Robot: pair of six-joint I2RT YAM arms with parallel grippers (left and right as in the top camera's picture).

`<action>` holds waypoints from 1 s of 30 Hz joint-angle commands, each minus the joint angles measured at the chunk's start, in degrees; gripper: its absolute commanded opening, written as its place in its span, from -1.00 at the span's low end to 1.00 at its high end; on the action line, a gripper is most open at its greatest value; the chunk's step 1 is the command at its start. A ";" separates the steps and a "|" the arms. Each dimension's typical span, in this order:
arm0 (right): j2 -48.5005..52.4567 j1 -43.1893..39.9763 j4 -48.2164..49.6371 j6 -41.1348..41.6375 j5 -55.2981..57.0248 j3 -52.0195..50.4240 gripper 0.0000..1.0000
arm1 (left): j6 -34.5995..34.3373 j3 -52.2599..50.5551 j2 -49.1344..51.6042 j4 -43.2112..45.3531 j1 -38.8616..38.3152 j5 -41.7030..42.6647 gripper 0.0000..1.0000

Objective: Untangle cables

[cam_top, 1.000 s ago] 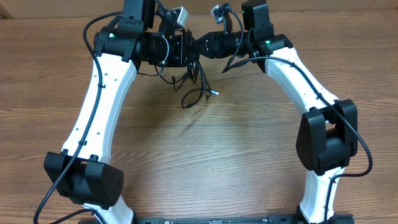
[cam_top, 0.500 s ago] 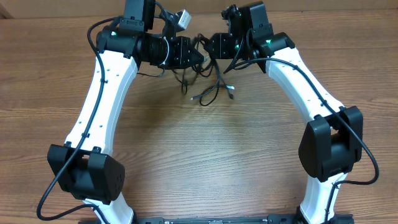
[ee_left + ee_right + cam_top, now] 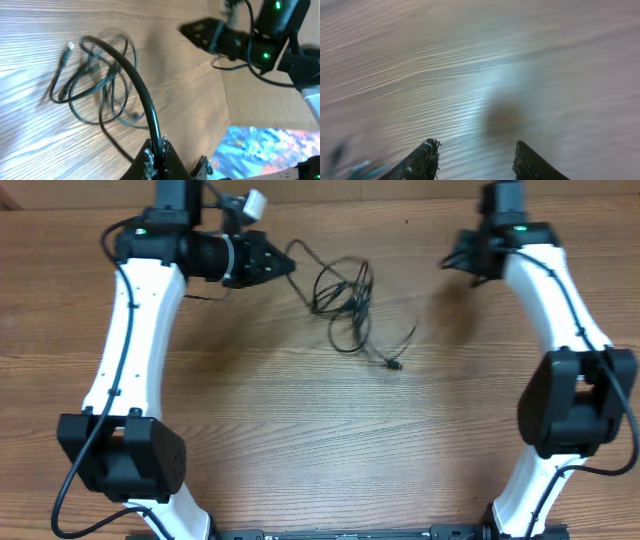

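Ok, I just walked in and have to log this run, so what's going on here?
Two robot arms are working on a loose tangle of thin black cables lying on the wooden table. The left gripper is shut on one cord, which runs from its fingertips out to the tangle. The right gripper is open and empty, off on the far side of the tangle, touching no cable. The cords lie in overlapping loops, not yet separated.

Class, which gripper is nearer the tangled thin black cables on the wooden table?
Left. The left gripper pinches one strand of the thin black cables; the right gripper stands open, well clear beyond them.
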 commanded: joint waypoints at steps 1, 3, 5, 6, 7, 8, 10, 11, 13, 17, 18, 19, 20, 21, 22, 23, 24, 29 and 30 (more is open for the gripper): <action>0.35 -0.70 -0.81 0.02 -3.19 -0.20 0.05 | 1.25 1.03 -1.99 -1.31 1.81 -0.66 -0.91; 0.35 -1.53 -1.36 0.02 -7.13 -0.20 0.08 | 1.27 1.03 -1.99 -2.36 1.68 -4.22 -0.92; 0.35 -1.92 -1.75 0.02 -10.34 -0.20 0.15 | 1.27 1.03 -1.97 -3.17 1.27 -7.74 -0.92; 0.35 -1.92 -1.92 0.00 -12.35 -0.20 0.22 | 1.27 1.03 -1.97 -3.56 0.94 -9.46 -0.92; 0.35 -1.92 -2.05 0.00 -14.56 -0.20 0.32 | 1.31 1.03 -1.97 -3.89 0.50 -11.23 -0.92; 0.35 -1.92 -2.27 -0.11 -17.00 -0.20 0.36 | 1.33 1.03 -1.97 -4.04 0.11 -12.20 -0.91; 0.35 -1.84 -2.82 -0.26 -22.49 -0.20 0.45 | 1.79 1.03 -1.97 -4.11 -0.66 -13.14 -0.92; 0.35 -1.79 -3.15 -0.59 -25.03 -0.20 0.47 | 1.99 1.03 -1.97 -4.09 -1.03 -13.51 -0.92; 0.35 -1.79 -4.26 -1.73 -31.28 -0.20 0.50 | 1.97 1.03 -1.97 -4.00 -1.77 -15.30 -0.92; 0.35 -1.79 -7.52 -1.73 -39.47 -0.20 0.51 | 1.92 1.03 -1.97 -4.35 -3.04 -23.78 -0.92; 0.35 -1.79 -8.37 -1.70 -40.39 -0.20 0.50 | 1.90 1.03 -1.97 -4.57 -3.34 -26.49 -0.84; 0.35 -1.79 -9.07 -1.70 -40.87 -0.20 0.51 | 1.88 1.03 -1.97 -4.90 -3.67 -29.11 -0.50; 0.35 -1.79 -10.34 -1.73 -41.05 -0.20 0.50 | 1.86 1.03 -1.97 -5.27 -4.15 -32.09 0.48; 0.35 -1.79 -10.62 -1.70 -41.03 -0.20 0.50 | 1.86 1.03 -1.97 -5.35 -4.24 -32.65 0.65; 0.35 -1.75 -11.43 -1.73 -41.03 -0.20 0.51 | 1.84 1.03 -1.97 -5.57 -4.66 -34.38 0.98; 0.35 -1.73 -11.91 -1.75 -41.00 -0.20 0.52 | 1.81 1.03 -1.97 -5.73 -4.98 -35.34 1.00; 0.35 -1.51 -12.37 -1.75 -41.00 -0.20 0.52 | 1.33 1.03 -1.97 -5.77 -5.62 -37.09 0.99; 0.35 -0.98 -12.20 -1.73 -40.96 -0.20 0.55 | 1.07 0.90 -1.97 -4.96 -8.09 -38.64 1.00; 0.35 -0.98 -12.20 -1.73 -40.85 -0.20 0.55 | 1.07 0.87 -1.92 -4.63 -8.59 -38.69 0.95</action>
